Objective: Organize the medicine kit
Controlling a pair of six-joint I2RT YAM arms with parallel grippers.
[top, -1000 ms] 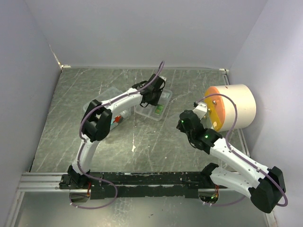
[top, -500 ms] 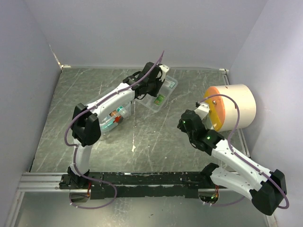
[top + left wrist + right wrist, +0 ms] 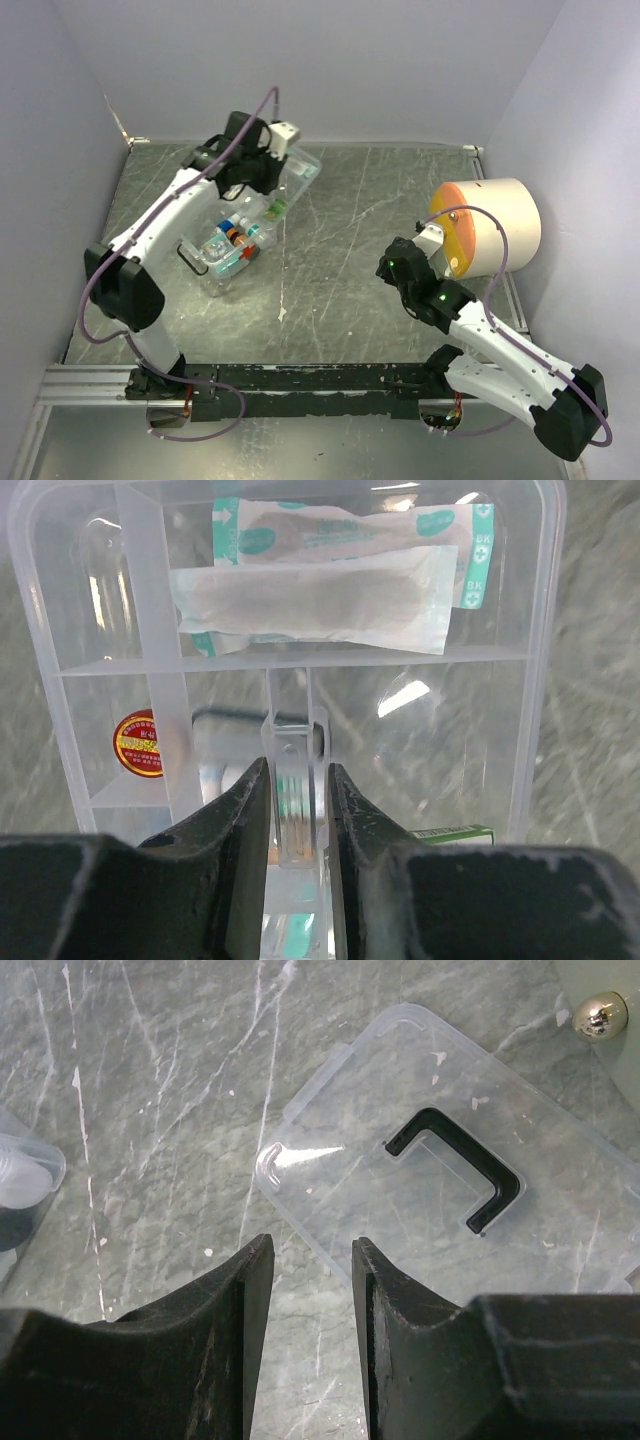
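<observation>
The medicine kit's clear box [image 3: 205,262] lies open at the left of the table, with small coloured items [image 3: 232,240] in it. My left gripper [image 3: 268,172] is shut on the clear centre tab [image 3: 295,742] of the kit's divided tray [image 3: 300,168], which hangs just beyond the box's far end. In the tray [image 3: 540,680] lie bandage packets [image 3: 320,590] and a green packet [image 3: 450,832]. My right gripper [image 3: 392,262] stands open and empty above the table. Just past its fingertips [image 3: 312,1245] lies the clear lid [image 3: 400,1110] with its black handle [image 3: 460,1165].
A big cream cylinder with an orange face [image 3: 490,225] lies on its side at the right, close behind the right gripper. Grey walls close the table at the back and both sides. A black rail [image 3: 300,378] runs along the near edge.
The left arm has swung the divided tray from the middle back of the table leftward to the box's far end. The right arm has hardly moved.
</observation>
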